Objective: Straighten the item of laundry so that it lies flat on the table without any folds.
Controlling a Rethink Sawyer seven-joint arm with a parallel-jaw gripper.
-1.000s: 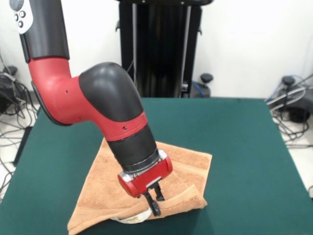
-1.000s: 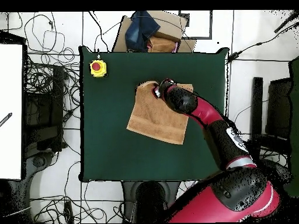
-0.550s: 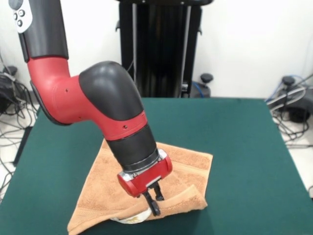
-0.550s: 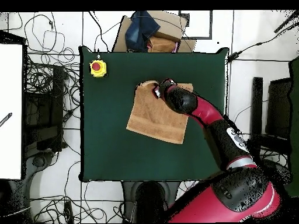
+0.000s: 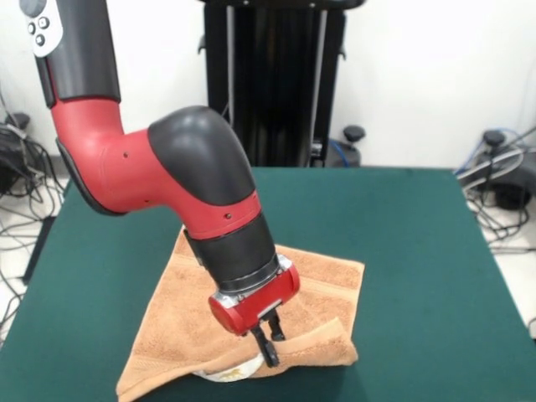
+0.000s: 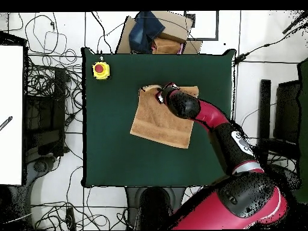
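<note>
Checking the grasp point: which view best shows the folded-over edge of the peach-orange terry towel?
The front view: the peach-orange terry towel shows its doubled edge beside the gripper. Overhead, the red arm hides that edge.

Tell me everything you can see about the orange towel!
The towel is peach-orange, fuzzy terry cloth with woven bands near its edges. It lies askew on the green table, mostly spread out but not flat: in the front view its near edge is folded over into a raised flap, with something white showing under it. The gripper is down at that fold, its fingers close together on the flap. In the overhead view the arm covers one corner of the towel.
</note>
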